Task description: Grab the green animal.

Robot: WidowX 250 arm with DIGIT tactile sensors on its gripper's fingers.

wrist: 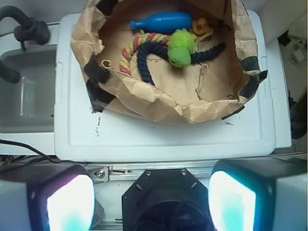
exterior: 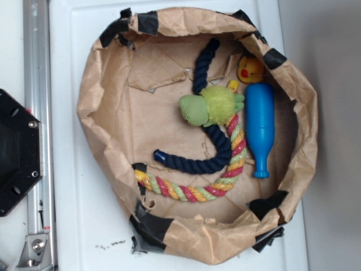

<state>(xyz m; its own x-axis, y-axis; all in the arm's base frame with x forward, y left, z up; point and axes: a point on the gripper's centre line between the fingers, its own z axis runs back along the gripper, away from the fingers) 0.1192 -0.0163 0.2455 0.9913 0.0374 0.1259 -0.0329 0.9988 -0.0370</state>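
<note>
The green animal (exterior: 210,107) is a small plush with a fluffy lime body and a smooth olive head. It lies inside a brown paper basin (exterior: 101,124), on top of a dark blue rope (exterior: 208,152). It also shows in the wrist view (wrist: 181,47). My gripper (wrist: 151,202) is open and empty, its two fingers wide apart at the bottom of the wrist view. It hangs high over the robot's black base (wrist: 168,202), well short of the basin. The gripper is out of the exterior view.
A blue bottle (exterior: 259,127), a yellow rubber duck (exterior: 250,70) and a pink-yellow-green braided rope (exterior: 197,189) share the basin. The basin sits on a white board (wrist: 168,137). A grey sink (wrist: 24,91) and a metal rail (exterior: 36,113) are beside it.
</note>
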